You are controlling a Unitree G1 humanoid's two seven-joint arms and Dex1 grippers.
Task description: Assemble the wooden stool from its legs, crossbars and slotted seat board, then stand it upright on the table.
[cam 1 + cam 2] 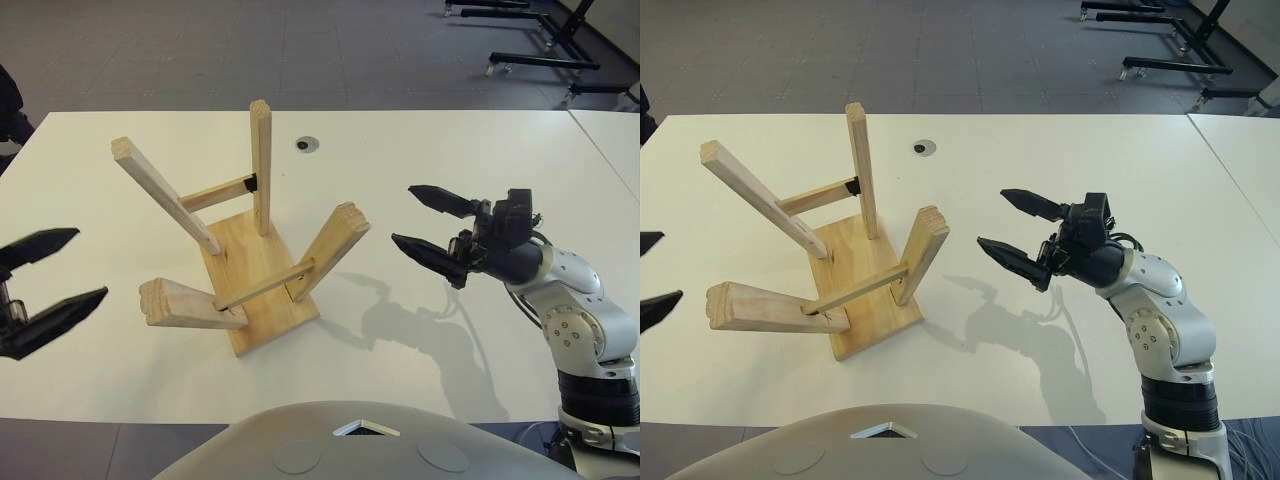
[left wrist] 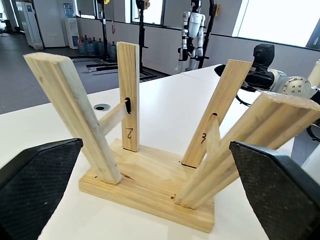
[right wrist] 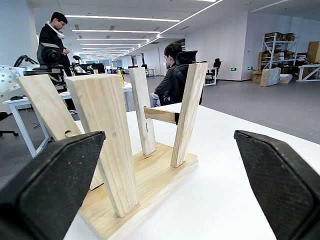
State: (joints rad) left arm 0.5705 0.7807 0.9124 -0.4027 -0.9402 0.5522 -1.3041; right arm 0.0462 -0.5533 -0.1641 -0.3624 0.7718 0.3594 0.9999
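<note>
The wooden stool (image 1: 255, 270) lies upside down in the middle of the white table (image 1: 400, 150), seat board flat and its legs splayed upward. Two crossbars (image 1: 262, 284) link the leg pairs. The far legs stand more upright; the near left leg (image 1: 190, 305) leans outward. My left gripper (image 1: 48, 290) hovers open to the stool's left, apart from it. My right gripper (image 1: 432, 228) hangs open to the stool's right, fingers pointing at the nearest leg (image 1: 332, 248) without touching. In the left wrist view the stool (image 2: 150, 185) sits between my black fingers (image 2: 35, 185).
A small round grommet hole (image 1: 304, 144) sits in the table behind the stool. A second table (image 1: 610, 130) adjoins at the right. Black equipment frames (image 1: 545, 45) stand on the floor beyond. Bare tabletop lies in front of and right of the stool.
</note>
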